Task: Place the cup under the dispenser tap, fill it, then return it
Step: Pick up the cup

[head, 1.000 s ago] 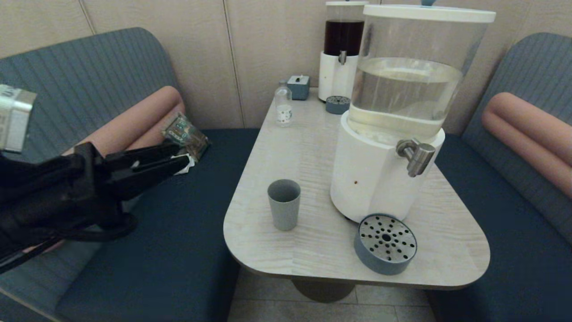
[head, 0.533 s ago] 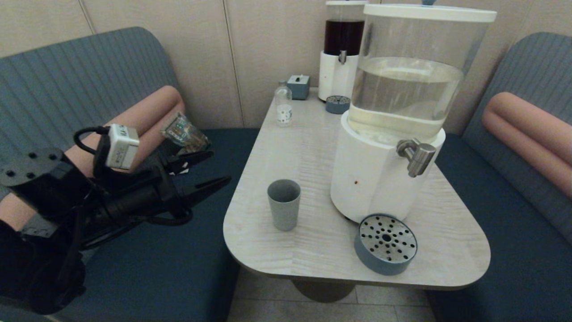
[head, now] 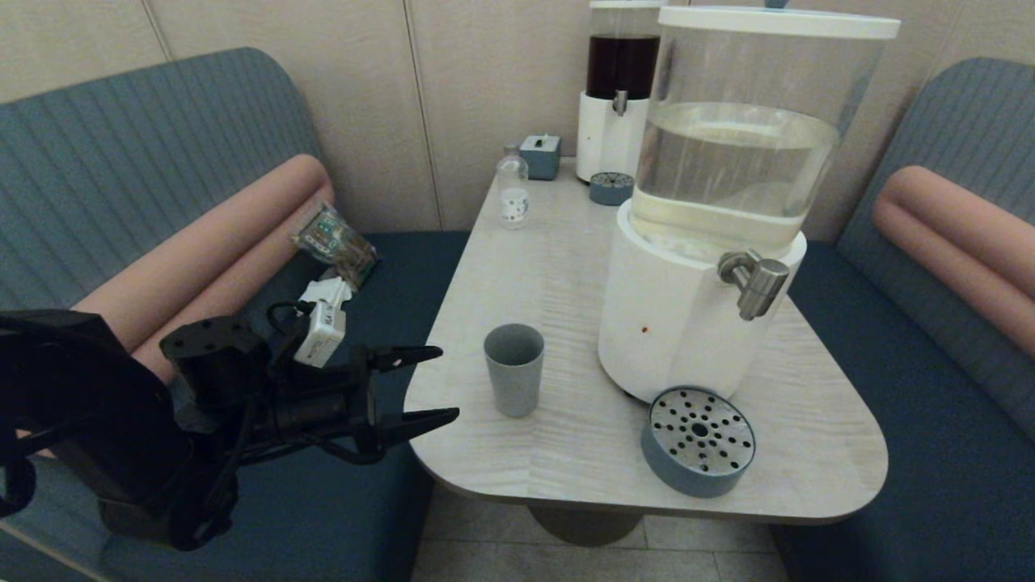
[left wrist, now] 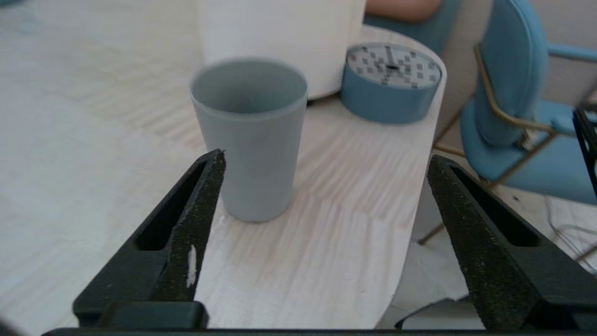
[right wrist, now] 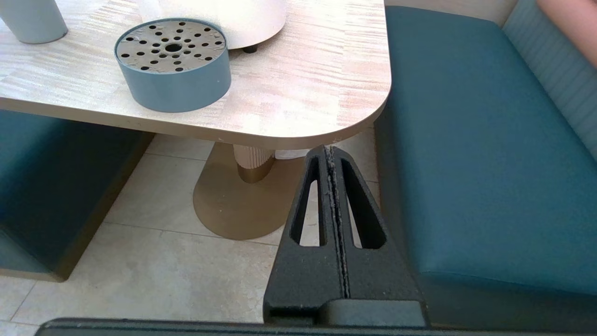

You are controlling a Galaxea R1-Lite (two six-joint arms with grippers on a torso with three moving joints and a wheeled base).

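Left gripper (head: 441,384), fingers spread, empty, positioned at cup's (head: 513,369) nine o'clock. Tumbler judged light, rigid, smooth; best gripped mid-wall. Right gripper (right wrist: 332,156) clenched, parked.

Blue drip tray (head: 698,440) sits near the table (head: 566,267) front edge; far back stand a clear bottle (head: 513,192), a small blue box (head: 540,157) and a dark-liquid dispenser (head: 618,89).

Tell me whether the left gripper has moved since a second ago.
Yes. The left gripper has swung down and toward the table edge; its open fingers now point at the cup, not yet touching.
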